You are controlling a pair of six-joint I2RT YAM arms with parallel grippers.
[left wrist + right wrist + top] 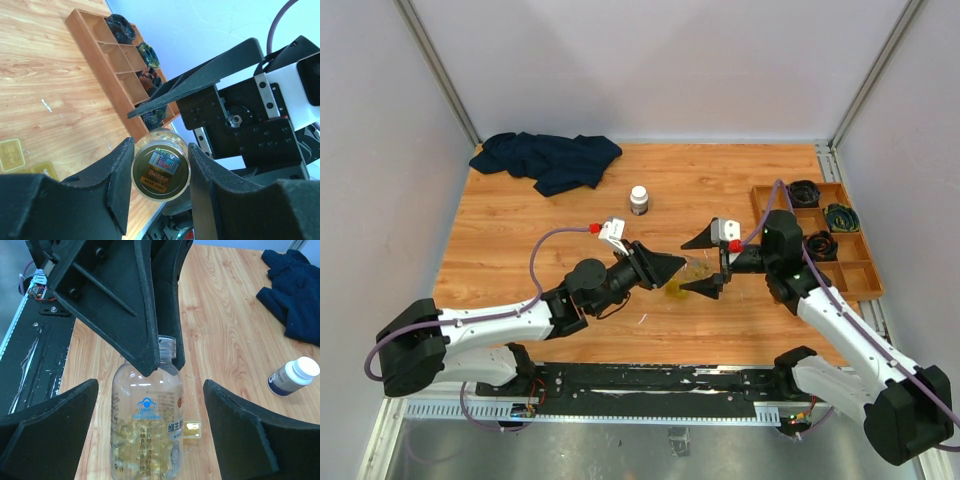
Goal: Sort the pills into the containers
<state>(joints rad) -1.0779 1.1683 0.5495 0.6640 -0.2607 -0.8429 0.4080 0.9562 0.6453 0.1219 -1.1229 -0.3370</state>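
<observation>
A clear pill bottle (147,440), part full of yellow pills (135,450), hangs above the table. My left gripper (161,150) is shut on it; the fingers (125,315) clamp it at the neck end, and one round end (160,170) faces the left wrist camera. My right gripper (150,390) stands open, a finger on each side of the bottle's body, apart from it. Under the bottle lies a flat yellow squarish container (191,429), which the left wrist view shows as two pieces side by side (11,155). From above, both grippers (680,265) meet over it (677,290).
A white-capped bottle (639,200) stands behind the grippers. A dark blue cloth (548,158) lies at the back left. At the right edge sits a brown wooden compartment tray (865,270) holding dark coiled items.
</observation>
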